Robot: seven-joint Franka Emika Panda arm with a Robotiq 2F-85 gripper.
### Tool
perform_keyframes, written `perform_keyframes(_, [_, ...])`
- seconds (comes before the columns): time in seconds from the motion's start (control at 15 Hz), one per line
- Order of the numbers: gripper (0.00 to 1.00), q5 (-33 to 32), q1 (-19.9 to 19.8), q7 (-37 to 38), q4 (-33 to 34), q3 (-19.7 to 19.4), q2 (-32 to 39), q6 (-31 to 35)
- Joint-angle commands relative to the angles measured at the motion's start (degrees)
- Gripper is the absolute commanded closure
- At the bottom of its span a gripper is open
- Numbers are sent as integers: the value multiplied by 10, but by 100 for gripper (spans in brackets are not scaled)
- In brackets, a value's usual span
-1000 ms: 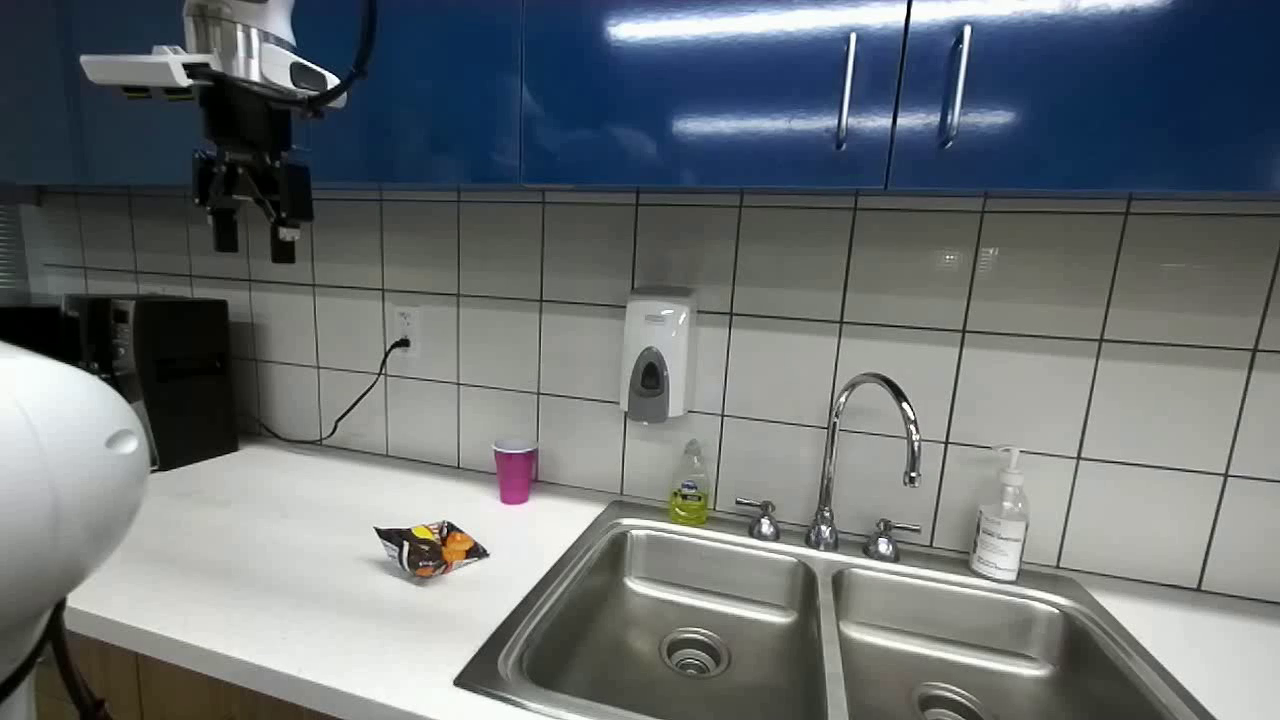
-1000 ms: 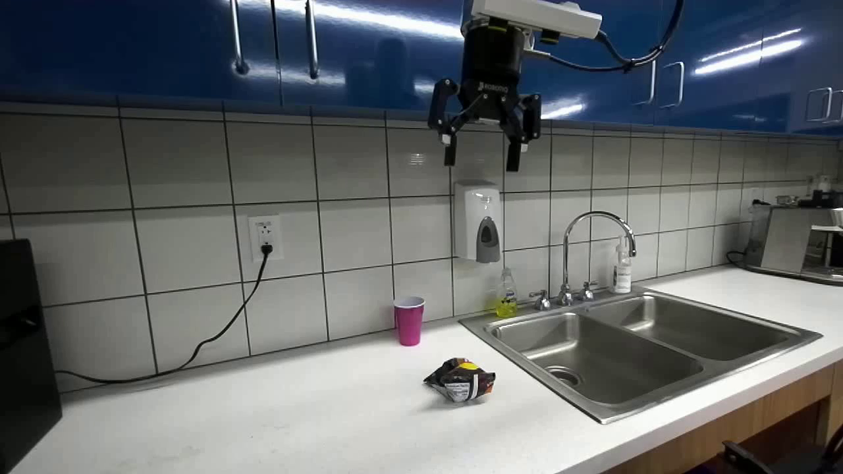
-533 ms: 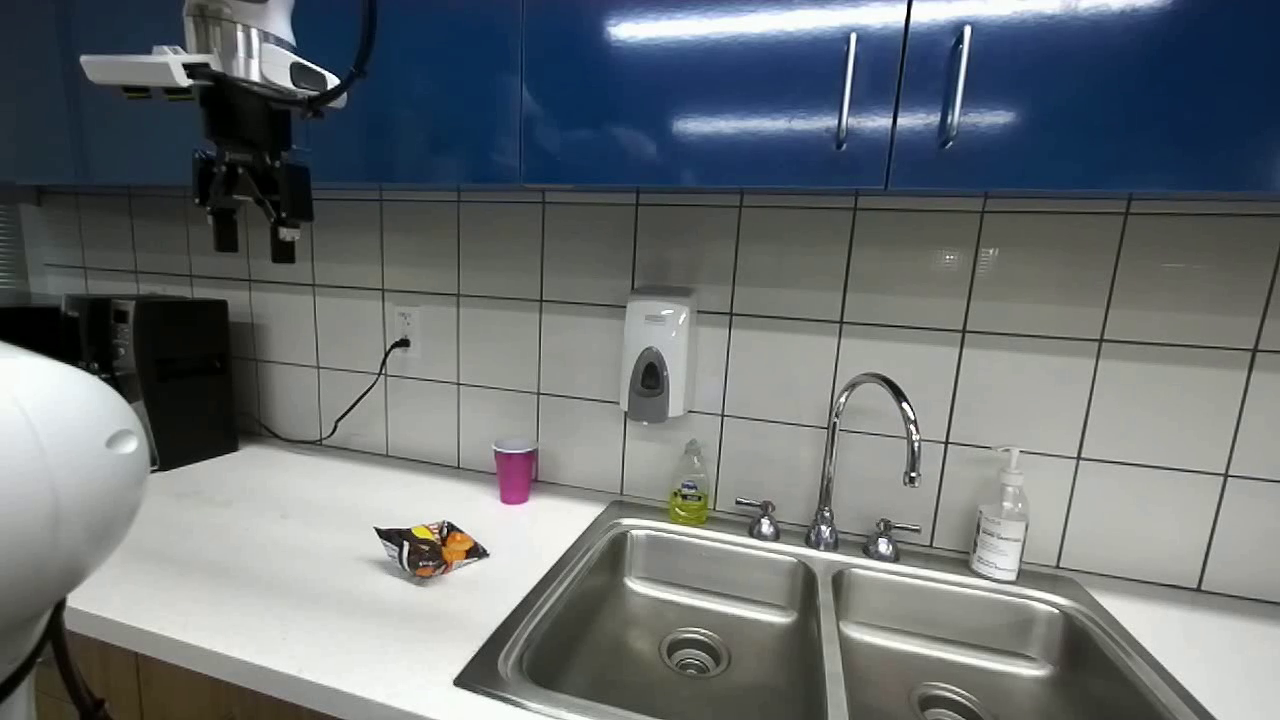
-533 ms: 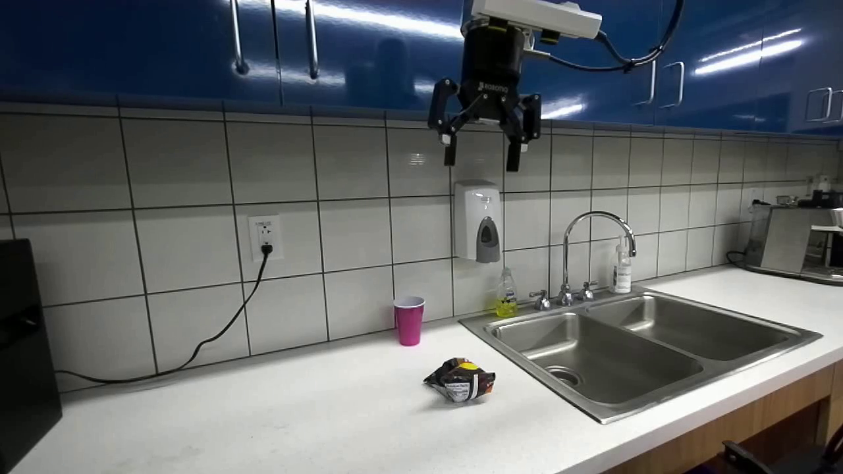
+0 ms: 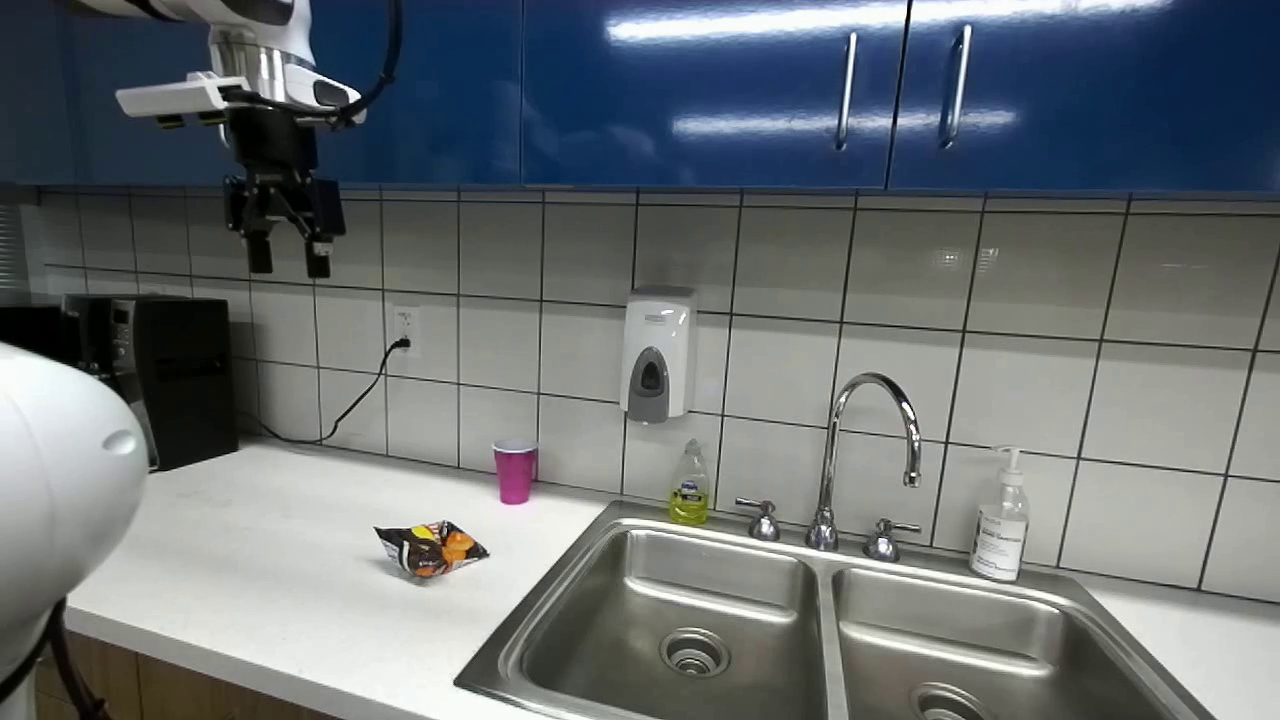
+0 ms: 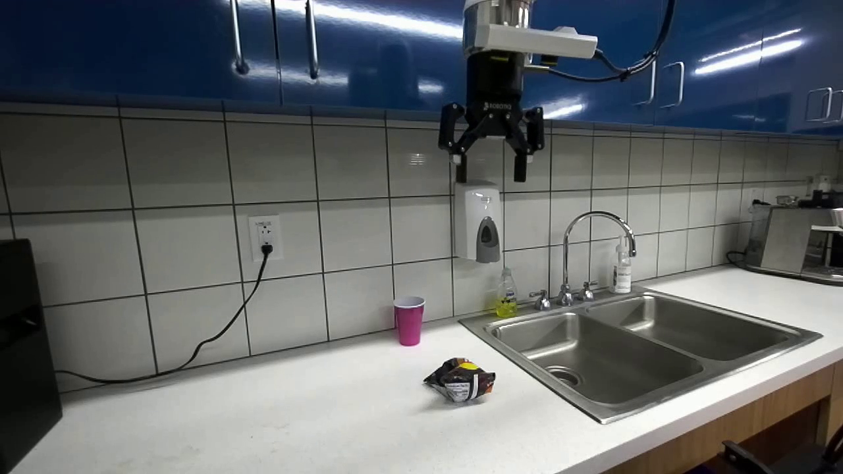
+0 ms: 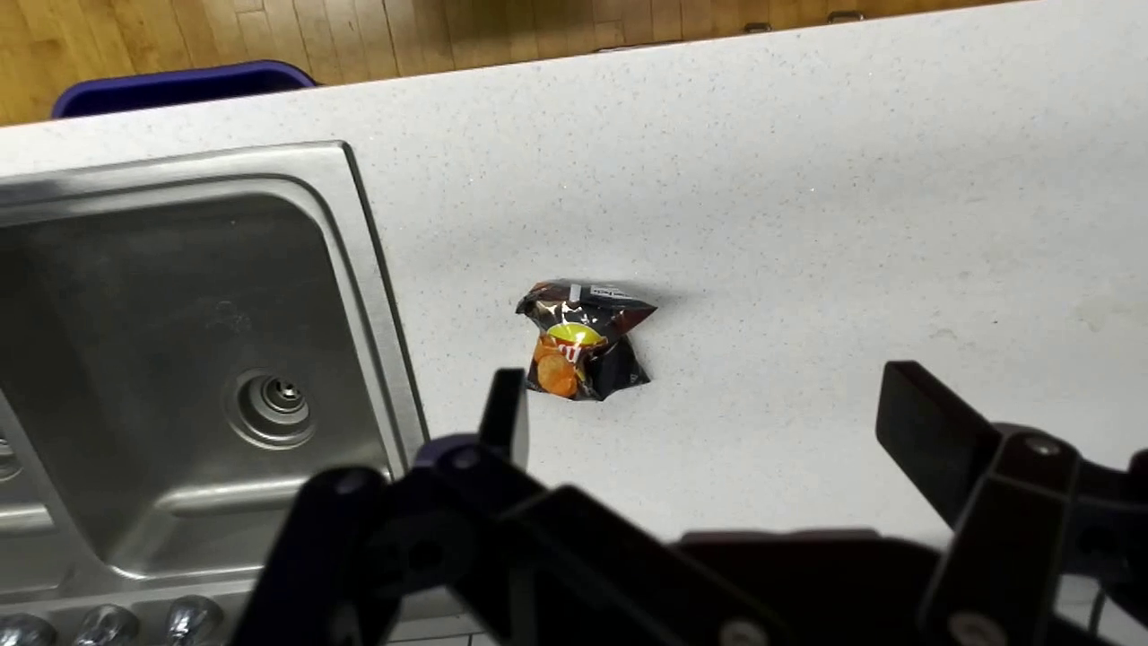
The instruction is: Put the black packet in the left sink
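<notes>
The black packet (image 5: 430,550) (image 6: 461,380) is a crumpled dark wrapper with orange and yellow patches, lying on the white counter beside the sink in both exterior views. In the wrist view the packet (image 7: 585,345) lies beyond the left fingertip, closer to that finger than to the right one. The left sink (image 5: 600,640) (image 6: 606,372) is the steel basin nearer the packet; its drain shows, and the basin also appears at the left of the wrist view (image 7: 161,359). My gripper (image 5: 289,262) (image 6: 490,172) (image 7: 704,390) is open and empty, high above the counter.
A pink cup (image 5: 515,472) (image 6: 409,321) stands behind the packet near the wall. A yellow soap bottle (image 5: 690,485) and tall faucet (image 5: 830,460) stand behind the basins. A soap dispenser (image 5: 657,355) hangs on the wall. A black machine (image 5: 180,380) stands on the counter. Blue cabinets (image 5: 700,90) hang above.
The arm held still at first, then my gripper moved slightly lower and to the right in both exterior views. The gripper stays open. The packet has not moved.
</notes>
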Motion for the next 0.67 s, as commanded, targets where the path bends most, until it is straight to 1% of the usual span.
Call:
perform_keyframes(0.0, [0, -9, -10, -18, 3, -15, 34, 28])
perform_keyframes(0.27, [0, -6, -16, -27, -3, -37, 76, 66])
perform_keyframes(0.6, [0, 2, -10, -25, -23, -50, 92, 64])
